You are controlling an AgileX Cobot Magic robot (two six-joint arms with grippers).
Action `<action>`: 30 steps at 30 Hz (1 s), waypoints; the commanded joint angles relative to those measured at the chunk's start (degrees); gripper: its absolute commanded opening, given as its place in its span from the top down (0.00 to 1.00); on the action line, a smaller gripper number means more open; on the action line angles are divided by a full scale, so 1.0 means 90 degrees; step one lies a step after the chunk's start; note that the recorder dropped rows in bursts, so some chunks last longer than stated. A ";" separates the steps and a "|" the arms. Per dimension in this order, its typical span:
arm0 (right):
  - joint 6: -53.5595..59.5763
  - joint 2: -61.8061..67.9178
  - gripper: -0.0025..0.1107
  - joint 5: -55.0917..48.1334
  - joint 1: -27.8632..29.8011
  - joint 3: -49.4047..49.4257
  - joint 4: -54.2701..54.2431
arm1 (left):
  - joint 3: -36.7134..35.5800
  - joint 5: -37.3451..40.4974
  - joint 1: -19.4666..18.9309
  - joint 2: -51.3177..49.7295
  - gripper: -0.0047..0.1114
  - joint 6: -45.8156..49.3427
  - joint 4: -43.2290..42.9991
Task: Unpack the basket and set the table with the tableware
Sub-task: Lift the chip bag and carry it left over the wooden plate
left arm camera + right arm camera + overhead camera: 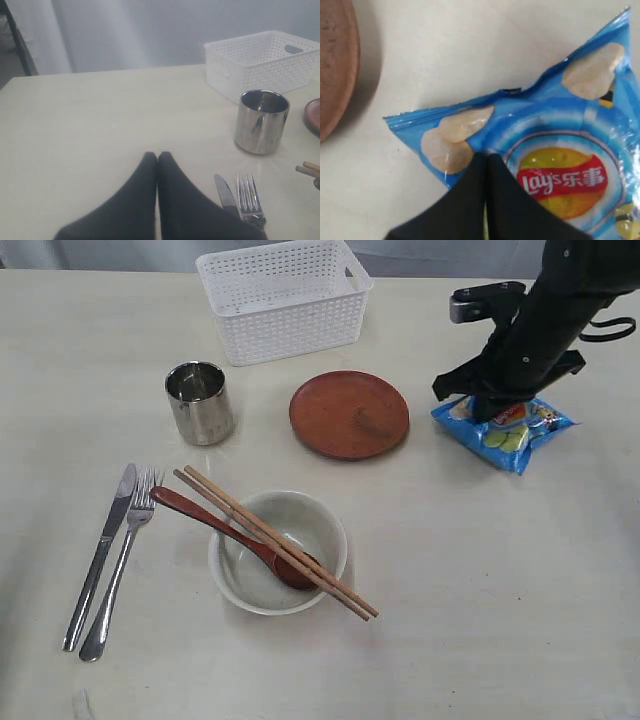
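Your right gripper [486, 157] sits on the bag [555, 125], fingers [465, 200] closed together; whether they pinch it, you cannot tell. Your left gripper [157, 155] hangs shut, empty, beside the knife [226, 192].

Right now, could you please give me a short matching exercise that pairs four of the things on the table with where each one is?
Things:
1. spoon
2. fork
3. chip bag
4. cup

Places:
A. beneath the right gripper
B. lying flat beside the knife
C. head resting in the bowl
D. standing upright in front of the basket

Pairs: 1-C, 2-B, 3-A, 4-D
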State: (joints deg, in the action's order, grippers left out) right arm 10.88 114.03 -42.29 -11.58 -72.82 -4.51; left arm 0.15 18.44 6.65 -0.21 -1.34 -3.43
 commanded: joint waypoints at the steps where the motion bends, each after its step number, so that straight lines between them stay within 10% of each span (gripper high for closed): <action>1: 0.0161 -0.0543 0.98 -0.0034 0.0003 0.0025 -0.0083 | -0.0017 -0.0011 -0.0015 0.0023 0.96 0.0009 0.0053; 6: 0.1804 -0.0844 0.83 -0.0294 0.0003 0.0025 -0.1192 | -0.0017 -0.0011 -0.0015 0.0023 0.96 0.0009 0.0053; 11: 0.1984 -0.0706 0.31 -0.0457 -0.0341 0.0025 -0.0705 | -0.0017 -0.0011 -0.0015 0.0023 0.96 0.0009 0.0053; 20: 0.0165 -0.0072 0.36 -0.0005 -0.1542 0.0025 0.3000 | -0.0017 -0.0011 -0.0015 0.0023 0.96 0.0009 0.0053; 30: -0.0461 0.0559 0.51 0.0020 -0.1846 0.0025 0.4357 | -0.0017 -0.0011 -0.0015 0.0023 0.96 0.0009 0.0053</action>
State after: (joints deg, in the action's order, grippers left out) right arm 8.39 118.45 -42.43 -28.15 -72.82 32.05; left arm 0.15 18.44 6.65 -0.21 -1.34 -3.43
